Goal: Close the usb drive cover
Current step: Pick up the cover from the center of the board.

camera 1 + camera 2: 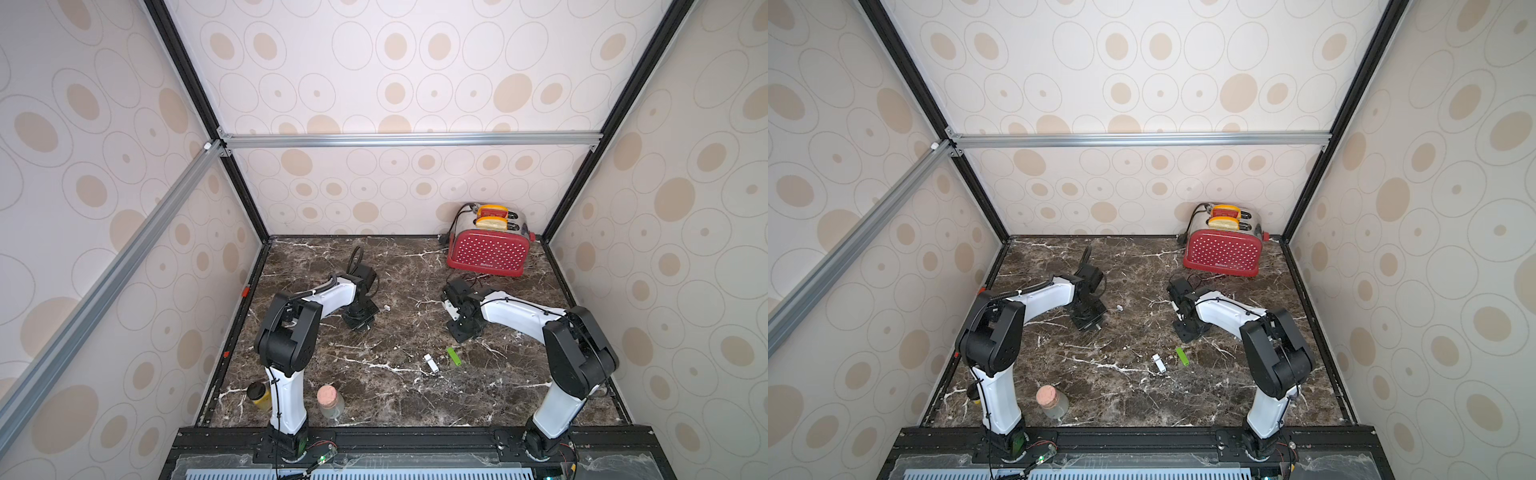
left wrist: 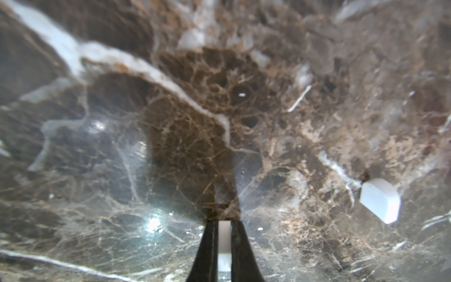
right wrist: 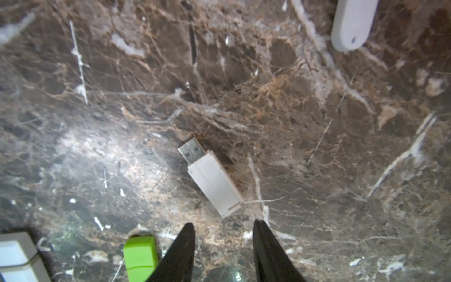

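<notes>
Near the uncapped usb drive [image 3: 212, 178] lies a green drive [image 3: 140, 254]. Right gripper [image 3: 224, 223] gapes empty; left gripper [image 2: 224, 222] is closed on the cap [image 2: 380, 200].

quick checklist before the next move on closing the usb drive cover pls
1. The usb drive lies flat on the table with its connector bare: ok.
2. Cover located: the white cap is between the fingers of the left end effector, gripped: ok.
3. Left end effector holding the cap: ok, it is shut on it.
4. The right end effector is open and empty, with the drive just ahead of its fingertips: ok.
5. Which way the cap's open end faces: cannot tell.
6. Whether the green piece, close beside a right fingertip, would get nudged: cannot tell.
</notes>
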`<state>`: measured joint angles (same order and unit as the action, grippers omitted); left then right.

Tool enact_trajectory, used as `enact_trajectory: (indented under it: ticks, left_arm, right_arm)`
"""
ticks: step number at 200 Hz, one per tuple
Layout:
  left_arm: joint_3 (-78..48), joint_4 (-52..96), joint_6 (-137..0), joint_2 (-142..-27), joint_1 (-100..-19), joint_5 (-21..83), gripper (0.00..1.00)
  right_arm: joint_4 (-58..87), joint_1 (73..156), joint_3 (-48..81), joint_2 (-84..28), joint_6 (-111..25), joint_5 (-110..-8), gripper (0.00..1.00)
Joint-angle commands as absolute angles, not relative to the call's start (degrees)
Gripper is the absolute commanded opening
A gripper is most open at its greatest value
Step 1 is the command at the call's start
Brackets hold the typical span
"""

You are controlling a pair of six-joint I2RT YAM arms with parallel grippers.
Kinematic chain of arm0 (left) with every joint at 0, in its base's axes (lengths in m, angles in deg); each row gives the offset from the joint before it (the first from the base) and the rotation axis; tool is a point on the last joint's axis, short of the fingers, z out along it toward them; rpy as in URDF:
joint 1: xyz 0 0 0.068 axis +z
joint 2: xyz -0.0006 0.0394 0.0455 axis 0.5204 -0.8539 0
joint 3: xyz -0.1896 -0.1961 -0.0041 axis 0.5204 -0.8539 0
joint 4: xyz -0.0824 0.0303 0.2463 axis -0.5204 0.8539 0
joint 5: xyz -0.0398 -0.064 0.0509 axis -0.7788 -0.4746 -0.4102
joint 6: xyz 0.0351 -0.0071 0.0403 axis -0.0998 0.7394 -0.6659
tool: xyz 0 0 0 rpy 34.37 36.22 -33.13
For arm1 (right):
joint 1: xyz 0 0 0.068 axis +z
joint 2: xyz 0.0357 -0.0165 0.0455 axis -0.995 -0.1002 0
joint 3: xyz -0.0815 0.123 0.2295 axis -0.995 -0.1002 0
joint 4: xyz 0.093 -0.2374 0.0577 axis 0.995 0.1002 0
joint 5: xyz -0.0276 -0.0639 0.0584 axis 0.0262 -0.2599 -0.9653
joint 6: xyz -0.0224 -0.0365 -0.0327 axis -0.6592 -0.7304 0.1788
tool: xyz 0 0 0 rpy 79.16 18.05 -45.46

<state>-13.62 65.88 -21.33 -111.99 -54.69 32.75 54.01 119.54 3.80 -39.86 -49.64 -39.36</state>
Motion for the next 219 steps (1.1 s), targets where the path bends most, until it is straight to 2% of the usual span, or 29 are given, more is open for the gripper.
enact_trajectory:
  ticks: [1,71,128,156,219]
  left_arm:
    - [-12.7,69.3,-22.7,-113.5,-55.2,34.1,0.0]
    - [-13.4,68.9,-22.6,-112.7,-55.2,33.5,0.0]
    - [-13.9,69.4,-23.0,-111.0,-55.2,33.4,0.0]
    - [-14.0,69.3,-23.0,-110.8,-55.2,33.2,0.0]
    - [-13.1,70.5,-23.5,-110.0,-55.2,33.9,0.0]
  right_arm:
    - [53.5,119.2,4.5,-41.0,-50.8,-40.1,0.43]
    - [53.2,118.4,4.9,-44.3,-51.0,-40.9,0.42]
    - [52.9,118.1,4.5,-45.0,-50.7,-45.8,0.42]
    - [53.7,118.1,4.2,-45.2,-50.0,-46.8,0.36]
    - [54.9,118.1,2.1,-44.7,-48.3,-45.9,0.33]
